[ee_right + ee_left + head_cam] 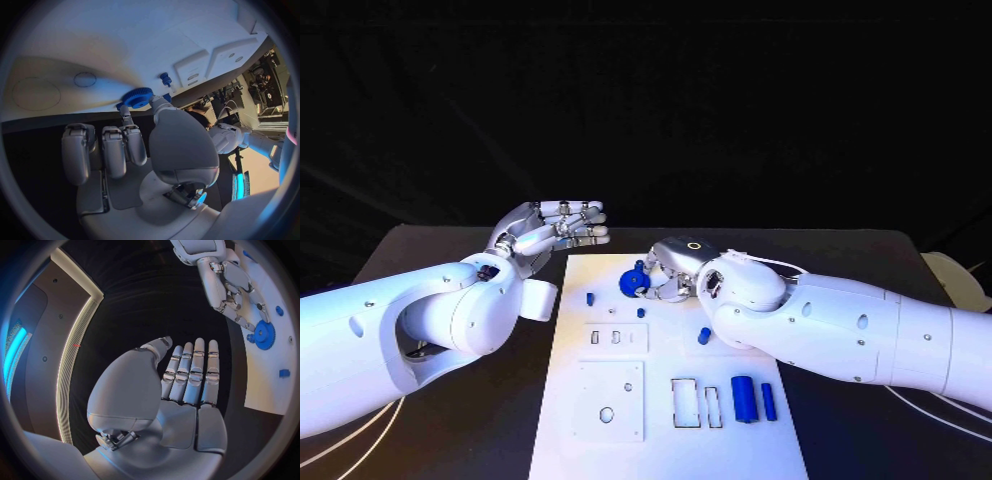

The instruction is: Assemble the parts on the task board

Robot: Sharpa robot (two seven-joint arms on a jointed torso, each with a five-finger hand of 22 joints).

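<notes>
While our right robot hand [678, 262] pinches the blue gear [633, 279] over the far end of the task board [661, 420], the small blue peg [590, 297] stands just nearer us; our left robot hand [560, 225] hovers empty, fingers together, beside the board.

— How many boards on the desk [459, 440]?
— One white task board [747, 450].
— And blue parts?
— One gear [633, 280], pinched by the right hand [672, 268]. Two cylinders lying [744, 399] side by side near the board's near end. Three smaller blue pieces [590, 298] toward the far end.
— Hands?
— Two; the left hand [557, 228] holds nothing.
— Raised white plates?
— Three: one square plate [612, 400], one smaller plate [617, 337] and one partly under the right arm.
</notes>
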